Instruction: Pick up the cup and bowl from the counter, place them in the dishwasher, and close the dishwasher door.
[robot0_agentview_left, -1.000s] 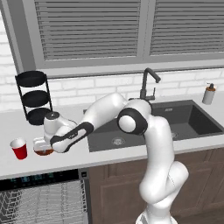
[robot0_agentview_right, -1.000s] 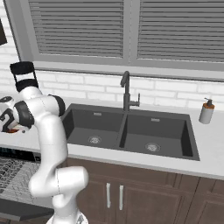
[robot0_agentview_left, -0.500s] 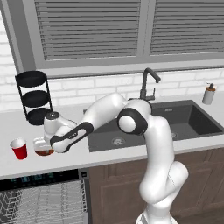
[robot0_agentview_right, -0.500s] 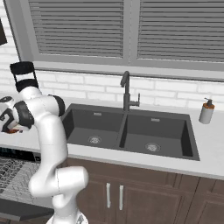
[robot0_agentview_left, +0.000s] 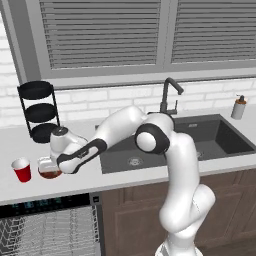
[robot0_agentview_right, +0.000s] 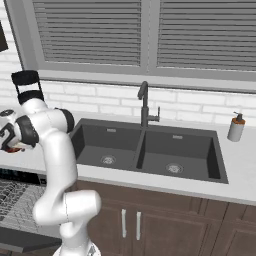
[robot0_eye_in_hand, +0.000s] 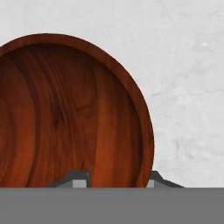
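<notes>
Two-finger gripper (robot0_eye_in_hand: 116, 178) is straddling the rim of the shallow reddish-brown wooden bowl (robot0_eye_in_hand: 65, 113), one tip inside, one outside, grip not confirmed | bowl is sitting on the pale counter (robot0_agentview_left: 115, 180) beside the small red plastic cup (robot0_agentview_left: 21, 169) | judging it light, rigid, smooth; the rim is offering the best hold.

wall: white brick (robot0_agentview_left: 125, 97)
windows: grey slatted blinds (robot0_agentview_right: 200, 37)
cabinets: brown wood (robot0_agentview_right: 165, 222)
sink: dark grey double (robot0_agentview_right: 150, 150), black tap (robot0_agentview_right: 145, 102)
stand: black, three tiers (robot0_agentview_left: 39, 111)
</notes>
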